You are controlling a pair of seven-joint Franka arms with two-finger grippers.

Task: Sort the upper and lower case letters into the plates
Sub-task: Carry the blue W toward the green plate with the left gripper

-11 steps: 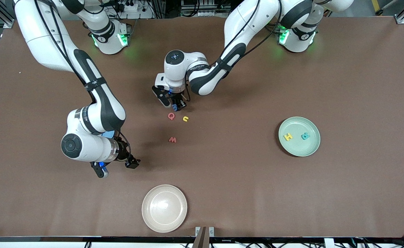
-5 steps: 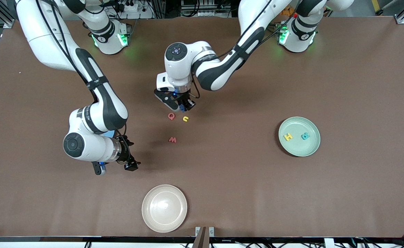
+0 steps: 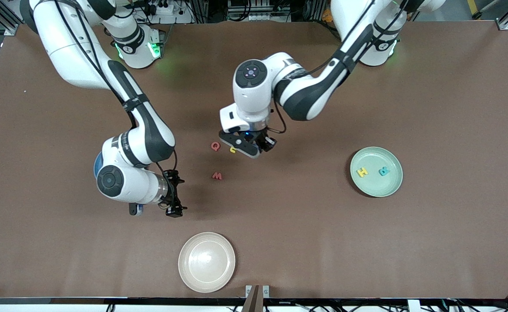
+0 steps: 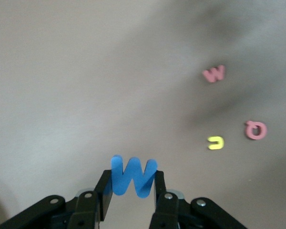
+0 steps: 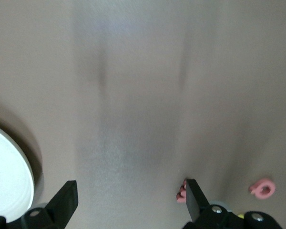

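A blue letter was clamped in the left gripper above the table; the right gripper was held agape near the cream plate.

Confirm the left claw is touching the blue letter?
Touching. In the left wrist view the left claw is shut on the blue letter, one finger pressed against each of its sides, lifted above the table.
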